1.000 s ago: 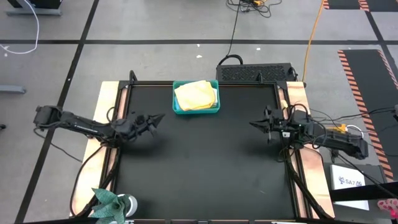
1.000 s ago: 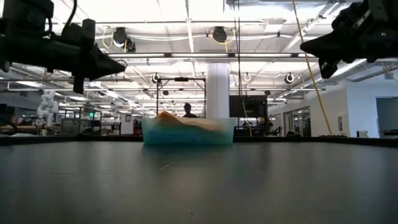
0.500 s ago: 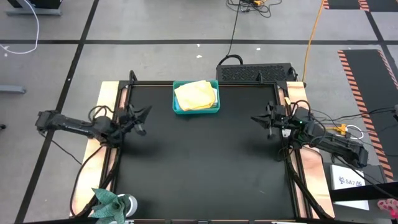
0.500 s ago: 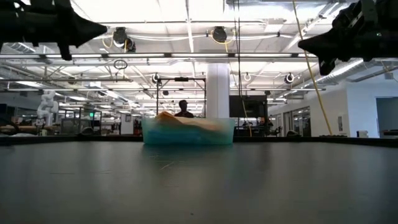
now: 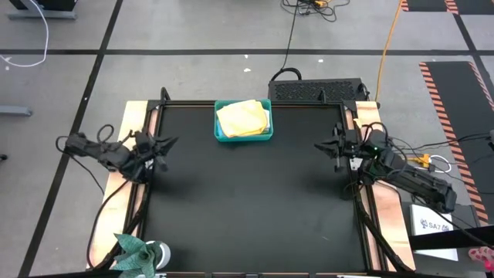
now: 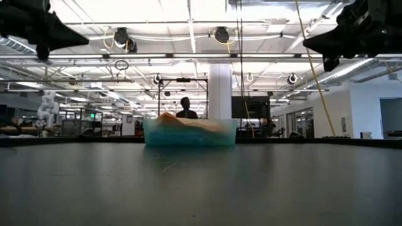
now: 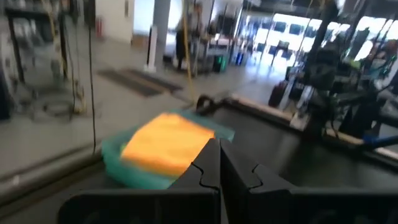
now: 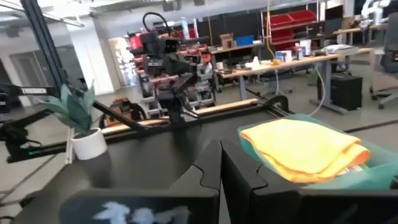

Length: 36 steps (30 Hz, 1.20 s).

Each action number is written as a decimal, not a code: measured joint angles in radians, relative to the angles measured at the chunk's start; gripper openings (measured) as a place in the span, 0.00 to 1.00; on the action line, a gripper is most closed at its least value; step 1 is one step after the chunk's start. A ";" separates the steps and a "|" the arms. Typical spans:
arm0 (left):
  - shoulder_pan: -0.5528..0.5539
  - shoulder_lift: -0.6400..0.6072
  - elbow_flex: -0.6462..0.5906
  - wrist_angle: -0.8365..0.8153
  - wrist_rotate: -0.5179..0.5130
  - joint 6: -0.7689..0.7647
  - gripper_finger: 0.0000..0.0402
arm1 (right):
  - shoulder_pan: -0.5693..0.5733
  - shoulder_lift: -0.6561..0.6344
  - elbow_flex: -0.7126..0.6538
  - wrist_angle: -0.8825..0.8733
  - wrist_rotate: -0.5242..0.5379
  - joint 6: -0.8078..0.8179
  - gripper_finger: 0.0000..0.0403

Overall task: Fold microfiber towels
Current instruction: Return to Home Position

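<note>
Left hand (image 5: pixel 160 145) first: it's pinched completely closed with nothing in it. The left wrist view shows its two dark fingers (image 7: pixel 205 171) pressed flat together. It hangs up off the table (image 5: pixel 247 208), right over the left edge, tip pointing in toward the middle. In the low view it's just a dark shape in the upper corner (image 6: pixel 63 34).

Right hand (image 5: pixel 326 147) is pretty much the mirror of that. It's closed tight too and empty, fingers (image 8: pixel 208 168) touching along their length in its own wrist view. It sits at the right edge of the table, raised, tip aimed back across at the other arm. The low view catches it high in the opposite corner (image 6: pixel 314 44).

Both hands are well apart from the bin (image 5: pixel 219 133), a teal plastic one at the middle of the table's far edge. The orange-yellow towel (image 5: pixel 243 117) lies folded on top inside it, a bit skewed and poking over the rim. Whatever is under it can't really be made out.

Further out, a plant (image 5: pixel 139 251) in a white pot stands by the near left corner. A black box (image 5: pixel 318 89) sits just past the far right corner, and a person (image 6: pixel 185 108) is in the room behind the bin.
</note>
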 joint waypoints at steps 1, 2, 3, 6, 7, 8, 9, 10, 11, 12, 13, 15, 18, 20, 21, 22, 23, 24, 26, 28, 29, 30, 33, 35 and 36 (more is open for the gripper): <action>0.000 -0.012 0.012 -0.068 0.000 -0.049 0.00 | -0.005 0.000 0.000 -0.004 0.000 -0.008 0.00; 0.000 -0.024 0.017 -0.118 0.000 -0.096 0.00 | -0.009 0.000 0.000 -0.005 0.000 -0.013 0.00; 0.001 -0.037 0.017 -0.156 -0.001 -0.133 0.00 | -0.013 0.000 0.000 -0.007 0.000 -0.016 0.00; 0.001 -0.061 0.003 -0.194 -0.001 -0.193 0.00 | -0.020 0.000 -0.007 -0.014 0.001 -0.008 0.00; 0.001 -0.062 -0.002 -0.195 -0.001 -0.197 0.00 | -0.020 0.000 -0.016 -0.014 0.008 -0.001 0.00; 0.001 -0.062 -0.005 -0.195 -0.001 -0.193 0.00 | -0.019 0.000 -0.026 -0.014 0.026 0.009 0.00; 0.001 -0.062 -0.005 -0.195 -0.001 -0.188 0.00 | -0.020 0.000 -0.041 -0.015 0.048 0.024 0.00; 0.001 -0.062 -0.005 -0.193 -0.001 -0.182 0.00 | -0.020 0.000 -0.059 -0.014 0.062 0.042 0.00; 0.001 -0.063 -0.005 -0.194 -0.001 -0.181 0.00 | -0.019 0.000 -0.078 -0.009 0.072 0.060 0.00; 0.001 -0.062 -0.005 -0.194 -0.001 -0.177 0.00 | -0.018 0.000 -0.100 0.005 0.082 0.080 0.00; 0.001 -0.062 -0.005 -0.194 -0.001 -0.172 0.00 | -0.017 0.001 -0.125 0.033 0.084 0.104 0.00; 0.001 -0.062 -0.005 -0.194 -0.001 -0.163 0.00 | -0.016 0.003 -0.173 0.102 0.084 0.152 0.00; 0.001 -0.062 -0.005 -0.201 -0.001 -0.166 0.01 | -0.015 0.003 -0.183 0.130 0.107 0.171 0.00; 0.001 -0.062 -0.005 -0.215 0.000 -0.166 0.01 | -0.012 0.008 -0.184 0.120 0.112 0.151 0.00; 0.001 -0.063 -0.005 -0.223 0.000 -0.167 0.01 | -0.012 0.006 -0.185 0.151 0.115 0.144 0.00; 0.001 -0.062 -0.005 -0.236 -0.001 -0.175 0.01 | -0.012 0.003 -0.185 0.165 0.121 0.141 0.00; 0.001 -0.062 -0.005 -0.249 -0.004 -0.186 0.01 | -0.012 0.004 -0.185 0.167 0.133 0.141 0.00; 0.001 -0.062 -0.005 -0.260 -0.005 -0.199 0.01 | -0.012 0.006 -0.186 0.150 0.140 0.142 0.00; 0.001 -0.062 -0.005 -0.282 -0.004 -0.222 0.01 | -0.012 0.006 -0.186 0.151 0.145 0.142 0.00; 0.001 -0.062 -0.005 -0.304 -0.004 -0.241 0.01 | -0.012 0.004 -0.187 0.155 0.163 0.142 0.00; 0.001 -0.062 -0.005 -0.308 -0.005 -0.249 0.01 | -0.012 0.005 -0.187 0.156 0.165 0.142 0.00; 0.001 -0.062 -0.005 -0.308 -0.004 -0.254 0.01 | -0.012 0.006 -0.187 0.150 0.166 0.142 0.00; 0.001 -0.062 -0.005 -0.286 0.016 -0.258 0.01 | -0.012 0.005 -0.188 0.153 0.184 0.142 0.00; 0.001 -0.062 -0.005 -0.237 0.084 -0.250 0.01 | -0.012 0.005 -0.188 0.152 0.196 0.142 0.00; 0.001 -0.062 -0.006 -0.211 0.133 -0.236 0.01 | -0.012 0.005 -0.188 0.153 0.198 0.142 0.00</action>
